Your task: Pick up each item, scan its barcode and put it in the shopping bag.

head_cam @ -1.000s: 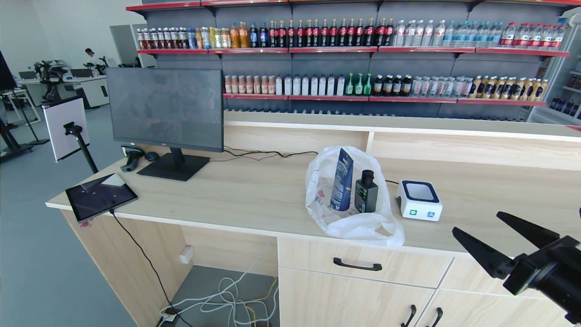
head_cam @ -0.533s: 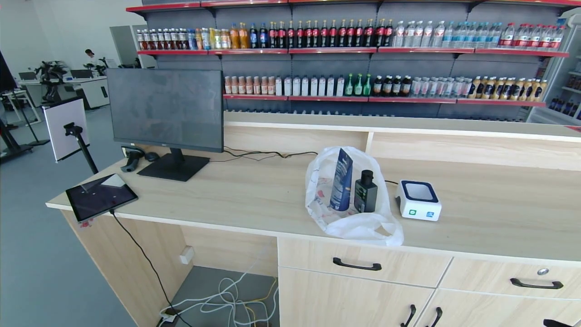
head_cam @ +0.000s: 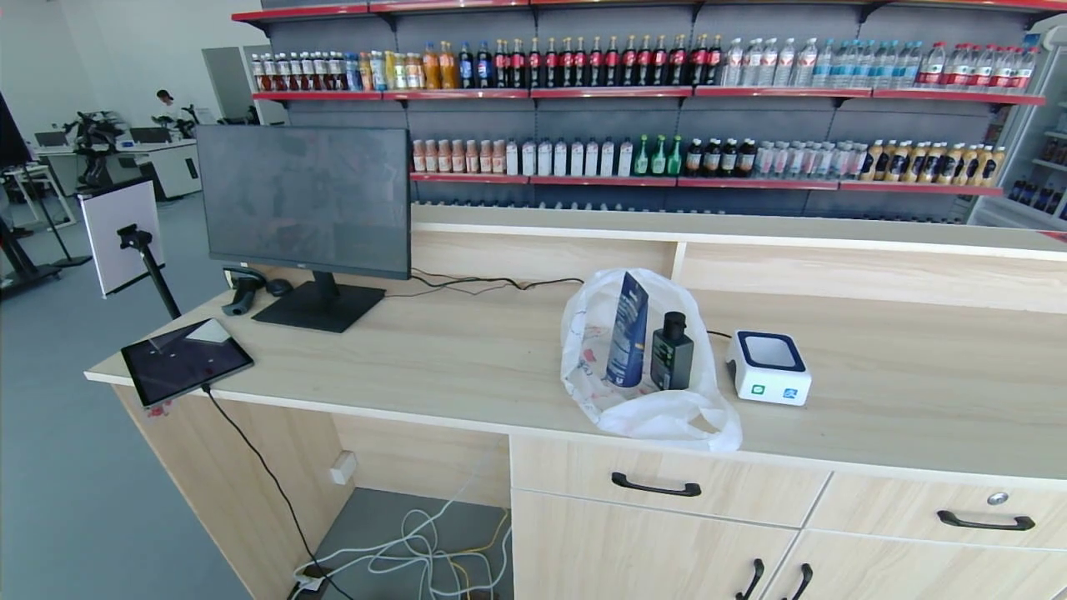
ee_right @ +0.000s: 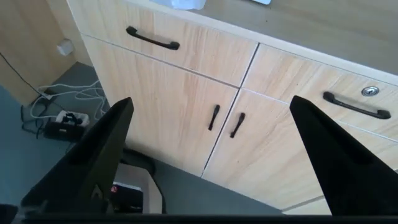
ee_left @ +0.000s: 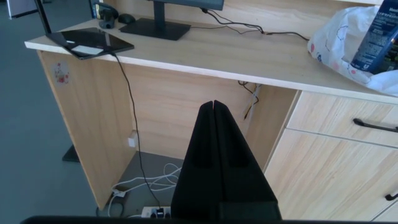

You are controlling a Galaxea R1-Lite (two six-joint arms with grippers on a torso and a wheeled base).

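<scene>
The right gripper [ee_right: 211, 106], spread wide and empty, has dropped from the front edge of the counter [head_cam: 467, 358] down to the cupboard doors [ee_right: 186, 93]; the left gripper [ee_left: 213, 104] hangs low, fingers pressed together. Near that front edge the shopping bag [head_cam: 658, 417] holds the blue tube [head_cam: 628, 329] and dark bottle [head_cam: 672, 357], with the scanner [head_cam: 768, 367] just beside it; the job looks done.

The left gripper [ee_left: 213, 104] is matte black; its two long fingers [ee_left: 227, 162] taper to a narrow tip, with a thin straight seam between them. The right gripper [ee_right: 211, 106] has the same plain black fingers [ee_right: 102, 158], broad at the base, pointed at the end, with flat sides.
</scene>
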